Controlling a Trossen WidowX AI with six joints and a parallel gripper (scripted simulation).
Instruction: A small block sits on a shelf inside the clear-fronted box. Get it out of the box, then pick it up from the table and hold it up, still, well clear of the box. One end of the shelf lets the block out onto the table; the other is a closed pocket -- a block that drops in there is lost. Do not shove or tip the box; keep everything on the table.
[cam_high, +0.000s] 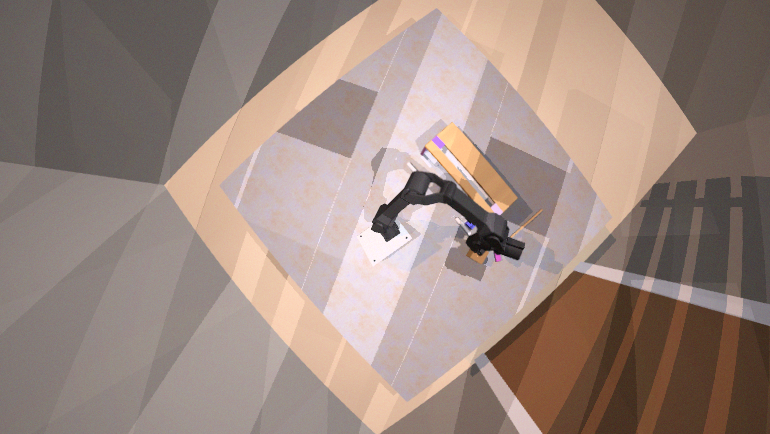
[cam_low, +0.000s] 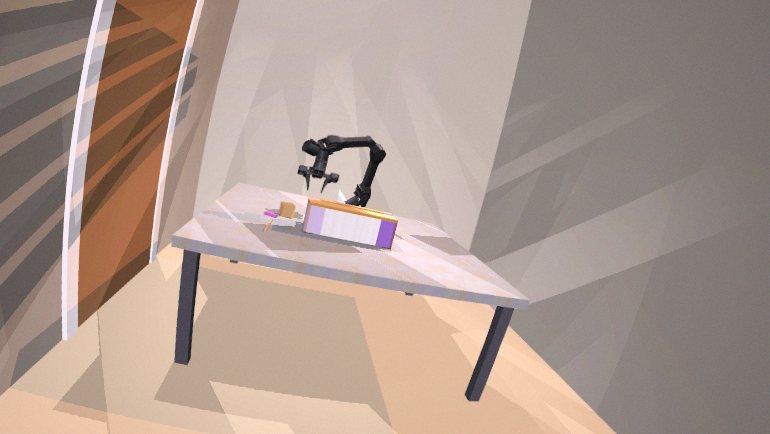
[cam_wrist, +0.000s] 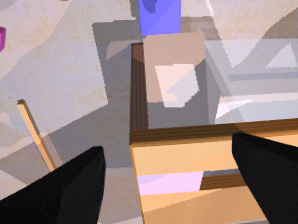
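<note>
1. Black arm arched high, wrist bent down.
2. Gripper above table, fingers parted, nothing held.
3. Blue block outside, near box.

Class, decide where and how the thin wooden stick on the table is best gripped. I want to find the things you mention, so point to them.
Probably at mid-length, coming from above and closing across its narrow width: the thin wooden stick (cam_high: 527, 223) (cam_low: 268, 224) (cam_wrist: 37, 135) is long, slender and lying down.
</note>
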